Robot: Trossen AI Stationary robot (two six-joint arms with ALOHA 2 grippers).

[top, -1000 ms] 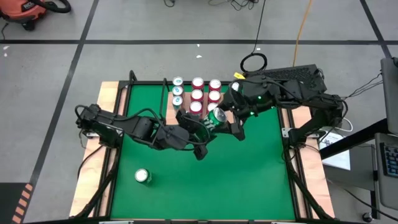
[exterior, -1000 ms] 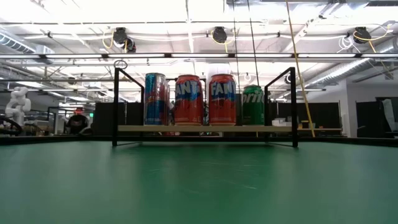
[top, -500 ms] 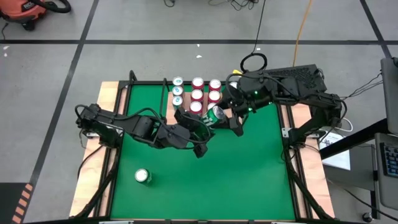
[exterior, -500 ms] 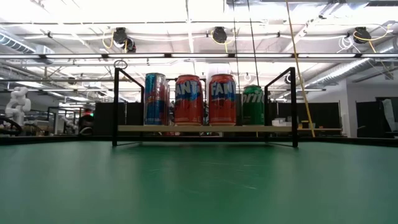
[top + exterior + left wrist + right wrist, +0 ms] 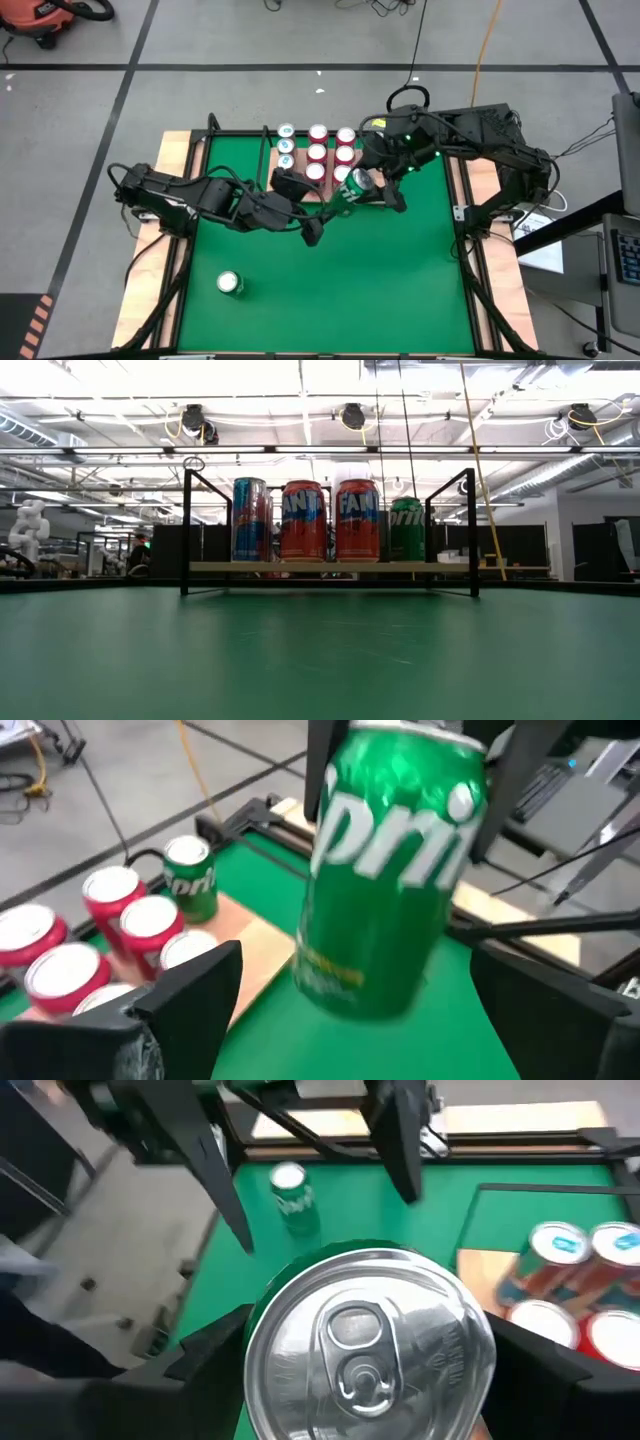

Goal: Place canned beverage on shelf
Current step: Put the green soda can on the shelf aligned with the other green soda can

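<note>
- My right gripper is clamped on a green Sprite can; in the right wrist view the can's silver top sits between my two dark fingers, pressed at both sides.
- The held can is above the green mat, just beside the front right corner of the shelf, tilted rather than upright in the high view.
- My left gripper is released and empty; in the left wrist view its fingers stand wide, apart from the green can, which hangs ahead of them.
- The left gripper lies over the mat just in front of the shelf, near the held can but not touching it.
- The shelf carries upright cans: from the low view, a blue can, two orange Fanta cans and a green Sprite can in a row.
- From above, the shelf holds silver can tops in three short rows.
- A second loose green can stands on the mat near the front left corner, well apart from both grippers.
- Mat rests on a wooden tabletop.
</note>
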